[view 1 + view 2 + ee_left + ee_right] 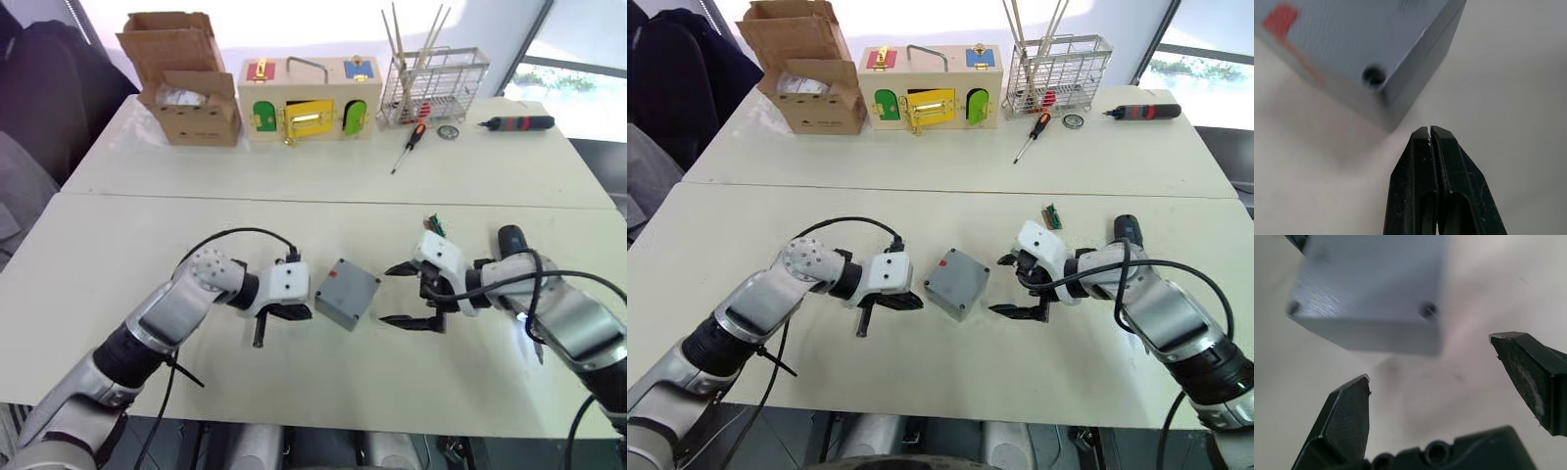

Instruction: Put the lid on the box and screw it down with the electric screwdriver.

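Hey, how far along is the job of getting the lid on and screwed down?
Looks done: the lid sits on the box, with a seam along the side. In hand: nothing. The left gripper is shut beside the box and the right gripper is open. Left: the screwing; the electric screwdriver lies on the table.

Bright window glare behind, wrist views blurred

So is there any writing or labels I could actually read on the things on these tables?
None can be read.
Cardboard carton: faint print on its front, too small to read.
Grey box: a plain red mark, no lettering visible.
Wooden box with coloured doors: no writing visible.
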You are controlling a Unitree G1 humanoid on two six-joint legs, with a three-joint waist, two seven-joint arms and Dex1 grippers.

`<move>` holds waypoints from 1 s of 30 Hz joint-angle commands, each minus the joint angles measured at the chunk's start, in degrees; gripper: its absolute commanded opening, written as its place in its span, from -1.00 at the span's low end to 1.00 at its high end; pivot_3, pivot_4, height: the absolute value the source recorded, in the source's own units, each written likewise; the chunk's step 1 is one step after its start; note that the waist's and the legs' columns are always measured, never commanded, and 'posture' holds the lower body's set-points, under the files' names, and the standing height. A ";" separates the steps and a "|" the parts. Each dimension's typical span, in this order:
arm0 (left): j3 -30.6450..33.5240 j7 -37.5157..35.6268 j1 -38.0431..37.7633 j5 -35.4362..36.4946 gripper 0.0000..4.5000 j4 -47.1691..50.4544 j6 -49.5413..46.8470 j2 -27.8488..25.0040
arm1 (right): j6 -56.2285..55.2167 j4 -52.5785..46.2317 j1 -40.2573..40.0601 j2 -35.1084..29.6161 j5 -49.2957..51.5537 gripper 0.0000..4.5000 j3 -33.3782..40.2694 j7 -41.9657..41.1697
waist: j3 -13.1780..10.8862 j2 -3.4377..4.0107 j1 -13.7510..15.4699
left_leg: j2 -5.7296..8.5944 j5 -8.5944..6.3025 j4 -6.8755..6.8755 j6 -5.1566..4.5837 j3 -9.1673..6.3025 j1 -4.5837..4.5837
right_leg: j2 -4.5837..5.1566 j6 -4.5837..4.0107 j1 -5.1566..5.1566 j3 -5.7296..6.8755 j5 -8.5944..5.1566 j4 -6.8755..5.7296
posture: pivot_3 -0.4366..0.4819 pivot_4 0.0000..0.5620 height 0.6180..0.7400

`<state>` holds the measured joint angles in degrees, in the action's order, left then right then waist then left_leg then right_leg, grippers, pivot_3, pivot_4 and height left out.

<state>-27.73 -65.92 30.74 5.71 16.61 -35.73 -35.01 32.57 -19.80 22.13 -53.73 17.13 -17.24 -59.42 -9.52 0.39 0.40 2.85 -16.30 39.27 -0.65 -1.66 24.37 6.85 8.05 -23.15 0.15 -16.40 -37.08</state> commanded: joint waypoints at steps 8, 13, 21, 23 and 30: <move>0.65 9.93 3.63 -4.80 -1.00 -8.37 2.93 6.22 | 7.00 -7.14 -1.46 0.58 4.41 0.99 3.39 -3.30 | 0.00 -0.02 0.27 | 0.10 0.02 -0.04 0.04 -0.11 0.00 | 0.02 0.00 -0.04 0.01 0.00 -0.04 | -0.05 -0.47 0.92; 0.74 9.62 3.98 -4.78 -1.00 -9.74 4.44 6.73 | 9.68 -9.83 -2.98 0.85 4.76 0.99 4.56 -2.05 | 0.00 -0.02 0.28 | 0.10 0.05 -0.03 0.09 -0.11 -0.02 | 0.02 0.00 -0.04 0.00 0.00 -0.03 | -0.05 -0.47 0.92; 2.60 9.06 3.93 -4.48 -1.00 -8.83 4.65 4.91 | 13.97 -8.07 -4.23 -3.26 5.47 0.99 14.90 0.97 | 0.00 -0.02 0.41 | 0.13 0.05 -0.03 0.09 -0.12 0.00 | 0.06 0.00 -0.05 0.00 0.00 -0.03 | -0.05 -0.47 0.92; 4.55 8.50 3.94 -3.49 -1.00 -7.93 4.15 3.36 | 18.06 -6.69 -4.10 -3.98 8.88 0.99 22.75 2.00 | -0.01 -0.04 0.32 | 0.15 0.05 -0.03 0.09 -0.11 0.01 | 0.09 0.00 -0.05 0.00 0.00 -0.03 | -0.05 -0.47 0.92; 14.21 8.28 4.71 7.21 -1.00 -3.85 -2.22 5.34 | 15.72 2.35 -2.46 5.58 7.17 0.99 30.68 15.04 | 0.07 -0.18 0.29 | 0.12 0.05 -0.07 0.10 -0.12 0.00 | 0.09 0.00 -0.05 0.00 0.00 -0.05 | -0.05 -0.47 0.92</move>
<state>-16.46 -58.29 34.20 9.87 10.46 -36.79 -30.48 51.45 -19.61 19.05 -49.73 26.71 14.20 -48.14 -9.45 0.21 0.69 2.98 -16.24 39.21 -0.54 -1.77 24.36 6.93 8.05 -23.20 0.15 -16.39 -37.14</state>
